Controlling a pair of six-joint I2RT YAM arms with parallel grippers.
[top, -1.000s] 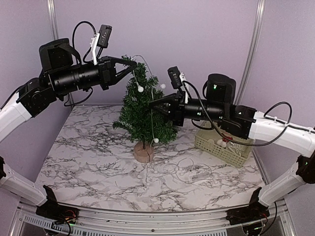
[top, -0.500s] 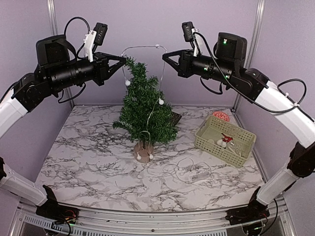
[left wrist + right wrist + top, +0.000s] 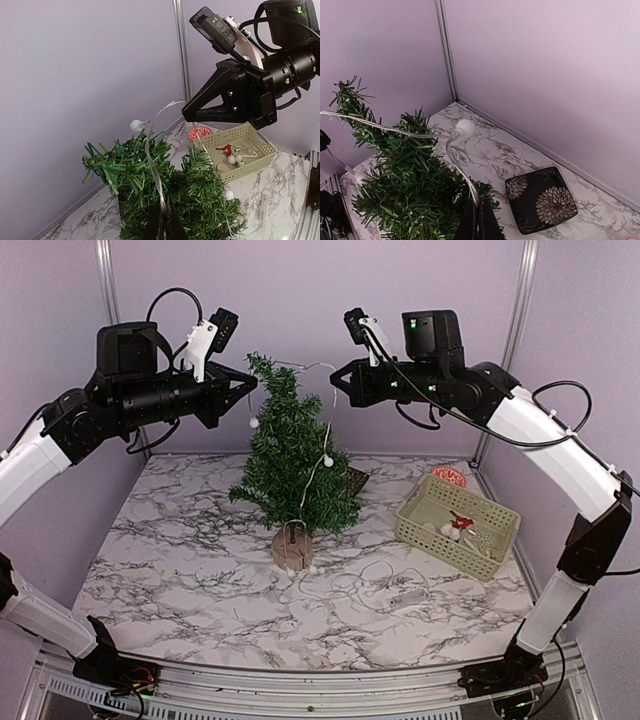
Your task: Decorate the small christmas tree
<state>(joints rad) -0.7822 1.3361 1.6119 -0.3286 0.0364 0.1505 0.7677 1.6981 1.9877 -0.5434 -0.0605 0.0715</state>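
Midway through dressing the small christmas tree (image 3: pixel 292 465), upright on its round log-slice base at the middle of the marble-patterned desk (image 3: pixel 170 570), well left of the pale green basket (image 3: pixel 440 543).

Draped so far with one light string (image 3: pixel 327 461) of white bulbs on thin clear wire. Strung in an arc over the treetop, then down the right flank to the foot of the trunk. Much of that string not yet on the branches, lying in loose loops on the desk in front of the base and out toward the basket.

Held up above the crown from both sides. Left end effector (image 3: pixel 250 383) pressed together on the wire just left of the tip. Right end effector (image 3: pixel 337 378) likewise pinching the wire just right of it. Borne out in each wrist view by the strand running straight into closed fingers.

In the basket, a few more ornaments, white balls and something red among them, with no sign of any hung yet. Behind the tree, a dark floral dish (image 3: pixel 540 199). Beyond the basket, a round red item (image 3: pixel 450 476), too small to identify.

By the look of it, early to halfway: lights begun, winding unfinished, basket ornaments to follow.
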